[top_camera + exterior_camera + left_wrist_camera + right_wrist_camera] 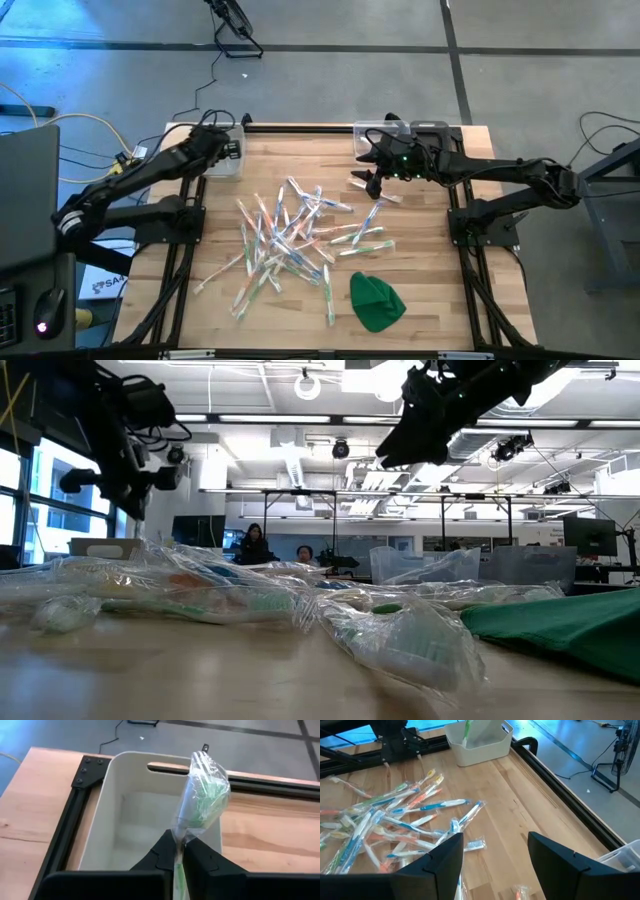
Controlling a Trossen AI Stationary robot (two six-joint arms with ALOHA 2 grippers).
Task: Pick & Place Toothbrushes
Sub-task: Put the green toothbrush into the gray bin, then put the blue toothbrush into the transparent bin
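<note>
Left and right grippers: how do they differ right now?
The left gripper is over the white bin at the table's far left corner; the right gripper hangs beside the toothbrush pile. The left one's fingers pinch a green wrapped toothbrush; the right's stand apart, holding nothing. Both are dark two-finger grippers.

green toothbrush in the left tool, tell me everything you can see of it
The green toothbrush is a thin pale stick with green bristles and accents, sealed in a crinkly clear wrapper that bulges around its head. It is pinched just below its head between the two dark fingers of the left tool, head end pointing away from the wrist. It hangs over the open pale bin at the table's far left corner, not yet touching it. Only the fingers touch it.
</note>
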